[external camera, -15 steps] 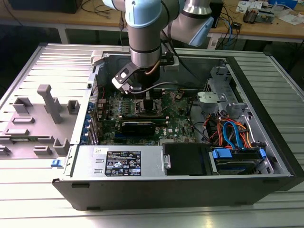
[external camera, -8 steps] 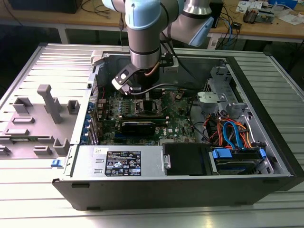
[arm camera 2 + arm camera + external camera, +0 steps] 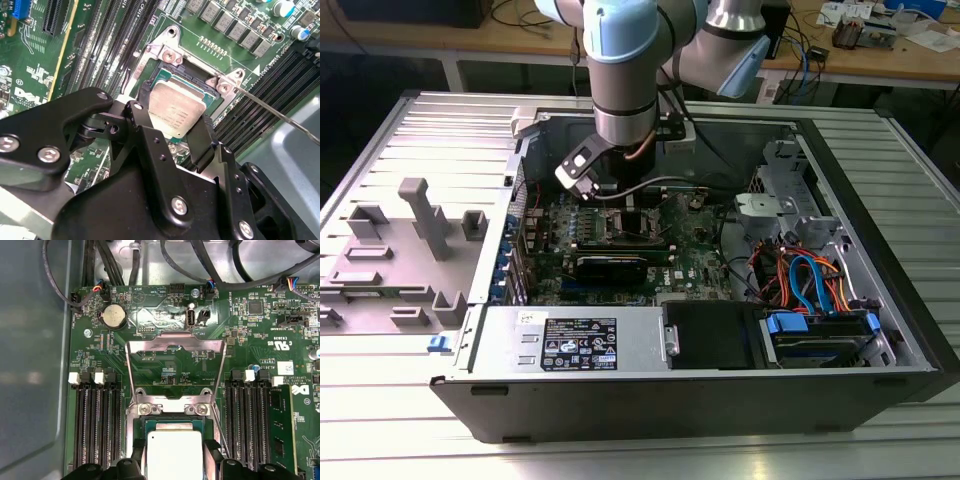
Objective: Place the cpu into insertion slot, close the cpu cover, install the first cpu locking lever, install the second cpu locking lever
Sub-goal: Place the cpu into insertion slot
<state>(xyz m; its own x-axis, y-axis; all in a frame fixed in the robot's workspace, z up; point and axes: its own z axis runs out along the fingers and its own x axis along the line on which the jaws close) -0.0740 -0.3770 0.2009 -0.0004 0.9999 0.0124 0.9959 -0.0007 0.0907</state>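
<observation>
The gripper (image 3: 176,111), fingers (image 3: 200,142) clamped on two edges of the cpu (image 3: 175,102), holds it right over the insertion slot (image 3: 196,74), whose cpu cover (image 3: 175,344) stands open. Released slightly skewed or tilted, the chip could, I judge, perch crooked on the slot's edge instead of seating flat.

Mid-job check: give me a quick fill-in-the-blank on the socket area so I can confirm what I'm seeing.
1. The fingers hold the cpu at the insertion ___.
2. The cover is not closed; it stands ___.
3. The board around it is coloured ___.

Missing words: slot; open; green.
</observation>
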